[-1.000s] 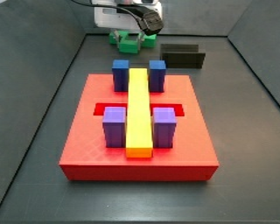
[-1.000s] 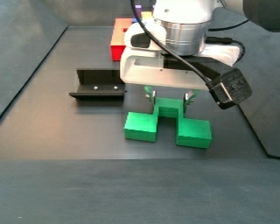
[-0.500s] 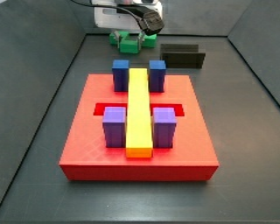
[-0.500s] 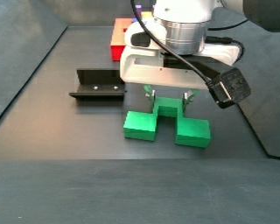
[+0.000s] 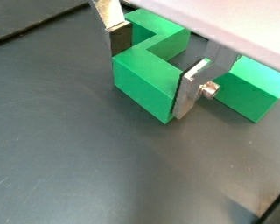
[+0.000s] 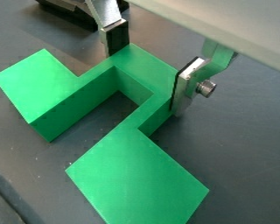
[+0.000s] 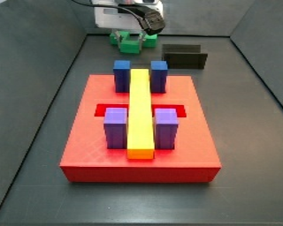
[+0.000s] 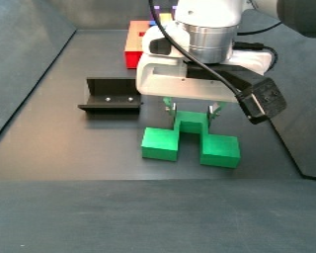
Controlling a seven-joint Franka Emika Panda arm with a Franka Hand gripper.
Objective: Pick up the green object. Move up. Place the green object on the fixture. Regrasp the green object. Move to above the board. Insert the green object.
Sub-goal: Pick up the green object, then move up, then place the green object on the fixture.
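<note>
I see a lab test cell: dark walled floor (image 8: 108, 198), my gripper (image 8: 190, 111) low over it, the fixture (image 8: 108, 97) bolted down.

Arm reaching straight down, gripper (image 8: 190, 115) low over the floor, 2 silver fingers (image 6: 192, 86) clamped on the green object

One green object (image 8: 190, 139), one fixture (image 8: 111, 97), one board (image 7: 141, 132), one pincer (image 8: 192, 117) above the green object

A dark grey floor (image 8: 68, 212) carries everything: the green object (image 8: 188, 140) beneath the gripper (image 8: 190, 112), the fixture (image 8: 110, 97) just left, the board (image 7: 138, 132) well apart.
</note>
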